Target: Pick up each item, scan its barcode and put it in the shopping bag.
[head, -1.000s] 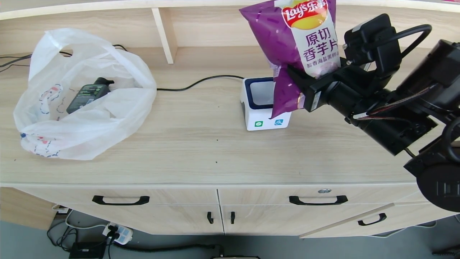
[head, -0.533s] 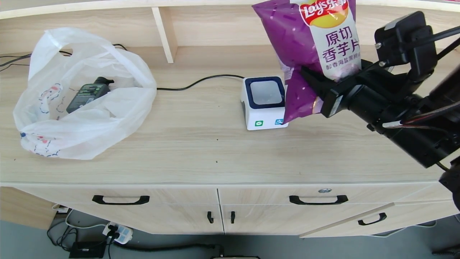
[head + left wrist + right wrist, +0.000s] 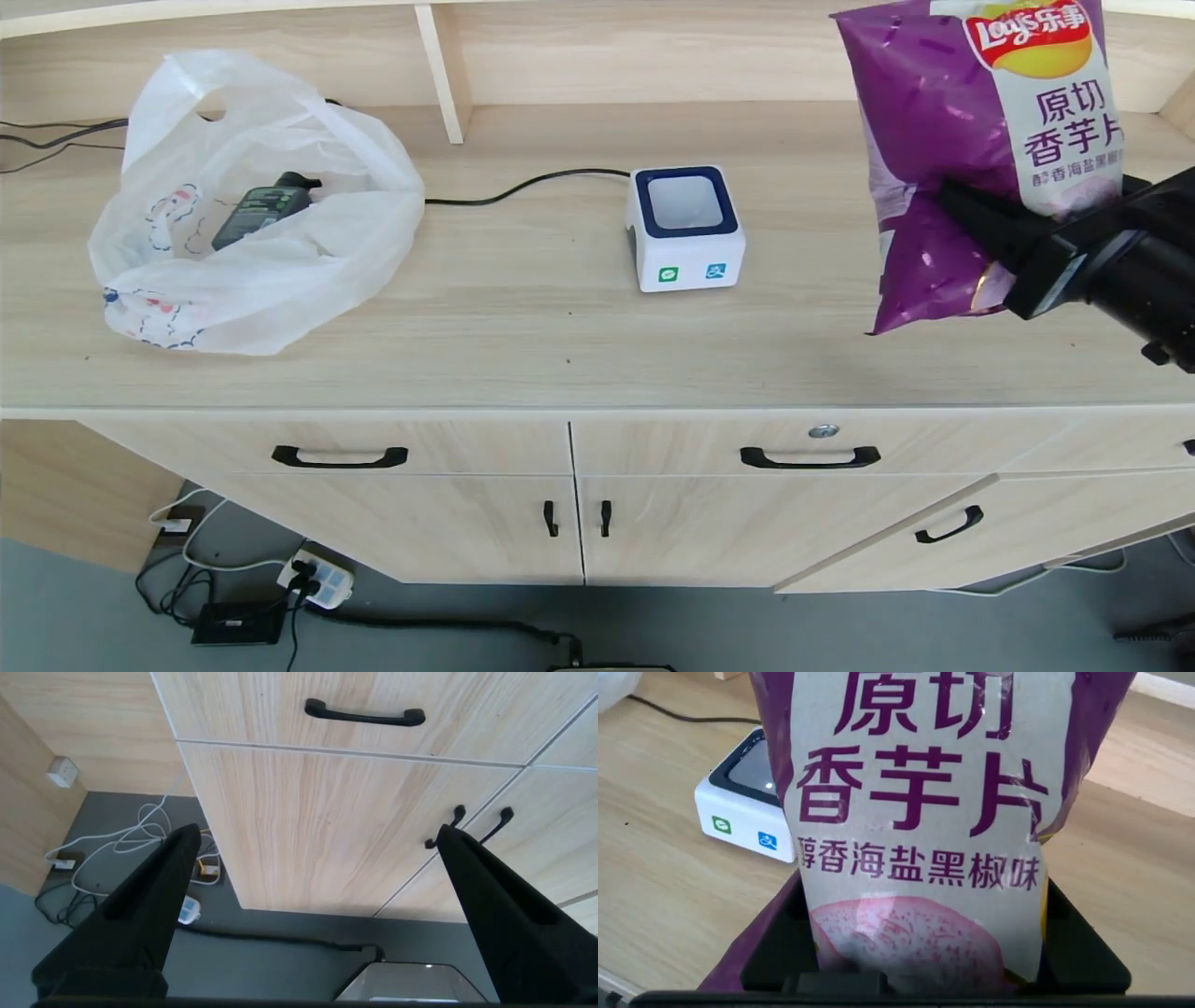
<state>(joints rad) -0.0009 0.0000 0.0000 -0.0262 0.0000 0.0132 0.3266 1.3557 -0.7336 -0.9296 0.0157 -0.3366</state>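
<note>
progress check, largest to smallest:

- long light wood counter (image 3: 523, 327) over drawers: the work surface
- white translucent plastic shopping bag (image 3: 280, 280): slumped on the counter's left end, mouth open. judged the drop target, well apart from the item in hand
- purple foil chip bag (image 3: 934, 140): held upright in the air over the counter's right end, printed front toward the head camera. it is off to the right of the scanner, not over its window
- right gripper (image 3: 980, 219): fingers closed on the chip bag's lower part, 1 on each face, pinching the foil
- white cube scanner with a blue-rimmed window (image 3: 686, 229): mid-counter, window up, between shopping bag and chip bag
- dark flat bottle with a black cap (image 3: 257, 207): lying inside the shopping bag, so 1 item counts as done
- left gripper (image 3: 318, 835): below counter level, facing the cabinet doors, fingers spread wide, holding nothing

judgement: 1 item bagged, 1 in hand. cannot tell from these views whether the chip bag's barcode has been read. left to do: carry it across past the scanner and release it into the shopping bag
</note>
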